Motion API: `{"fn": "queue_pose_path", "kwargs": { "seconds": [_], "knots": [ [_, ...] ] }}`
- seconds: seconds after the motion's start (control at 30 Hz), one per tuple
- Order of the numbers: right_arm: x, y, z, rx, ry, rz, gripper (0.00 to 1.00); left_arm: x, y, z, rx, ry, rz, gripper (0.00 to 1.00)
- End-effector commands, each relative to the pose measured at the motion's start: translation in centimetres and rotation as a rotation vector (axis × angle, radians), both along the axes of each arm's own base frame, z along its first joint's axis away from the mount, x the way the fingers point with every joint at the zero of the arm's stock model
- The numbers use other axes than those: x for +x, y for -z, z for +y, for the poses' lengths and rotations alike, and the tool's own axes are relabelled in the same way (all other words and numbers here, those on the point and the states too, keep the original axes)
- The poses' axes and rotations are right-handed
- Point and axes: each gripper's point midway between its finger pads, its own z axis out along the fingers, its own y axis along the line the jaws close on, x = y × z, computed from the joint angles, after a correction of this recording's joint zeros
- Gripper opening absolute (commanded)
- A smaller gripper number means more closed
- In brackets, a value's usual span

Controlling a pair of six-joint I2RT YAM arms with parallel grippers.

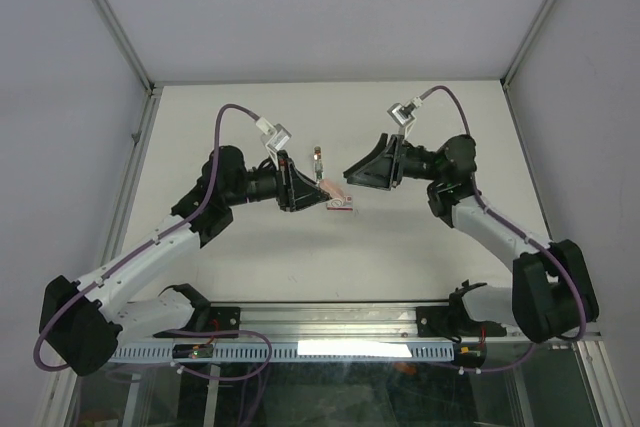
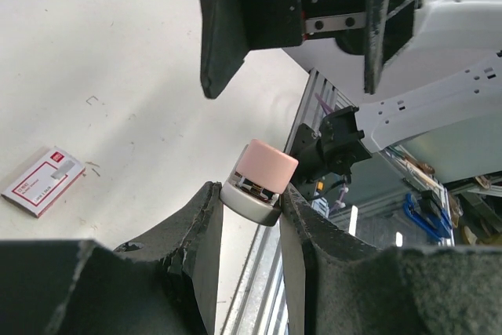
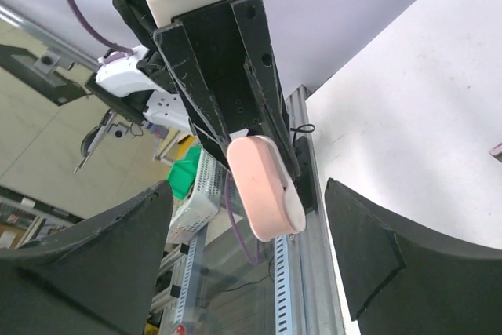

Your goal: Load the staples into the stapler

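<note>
Staples await loading: what appears to be the staples, a small grey rectangle at one end of a red-and-white box, lies flat on the surface. It is well apart from the stapler it is meant for, and neither arm touches it.

The stapler, pink on top and silvery beneath, is lifted clear of the surface. The left fingers clamp it across its sides, with its free end pushed out towards the other arm. The hold looks deliberate, with one arm serving as a vice so the other can work on the part that sticks out.

Facing it, the right fingers are spread wide and grasp nothing. The right wrist view shows them lined up on the pink end but short of touching it.

Whether the magazine is open cannot be told, though the left wrist view shows a dark slit between top and base. On this evidence, loading has not begun. The stapler probably has to be opened first and the strip then fetched from beside the box.
</note>
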Motion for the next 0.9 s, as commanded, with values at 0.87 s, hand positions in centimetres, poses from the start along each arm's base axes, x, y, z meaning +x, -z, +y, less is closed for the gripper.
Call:
{"fn": "queue_pose_path", "kwargs": {
  "seconds": [0.87],
  "knots": [
    [-2.7,0.2,3.5,-0.179,-0.050,-0.295,0.42,-1.3,-1.2,-1.3,0.007,0.154,-0.024,0.00]
  ]
}}
